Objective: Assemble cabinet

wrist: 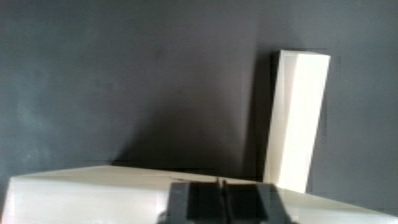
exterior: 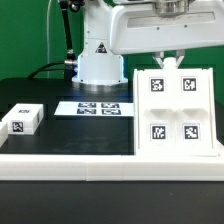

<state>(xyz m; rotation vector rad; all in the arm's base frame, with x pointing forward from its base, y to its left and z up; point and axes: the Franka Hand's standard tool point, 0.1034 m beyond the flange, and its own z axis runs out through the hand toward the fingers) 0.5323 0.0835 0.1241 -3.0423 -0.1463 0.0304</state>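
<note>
The cabinet body (exterior: 175, 105), a large white block with several marker tags on its face, stands at the exterior view's right on the black table. My gripper (exterior: 170, 62) is right at its top edge. In the wrist view the two black fingers (wrist: 201, 200) stand together with only a thin line between them, at the white cabinet surface (wrist: 89, 195); nothing shows between them. A small white tagged panel (exterior: 22, 119) lies at the exterior view's left, far from the gripper.
The marker board (exterior: 98, 106) lies flat in the middle of the table. The white robot base (exterior: 100, 65) stands behind it. A narrow white bar (wrist: 297, 120) shows against the black mat in the wrist view. A white ledge (exterior: 100, 165) runs along the table's front.
</note>
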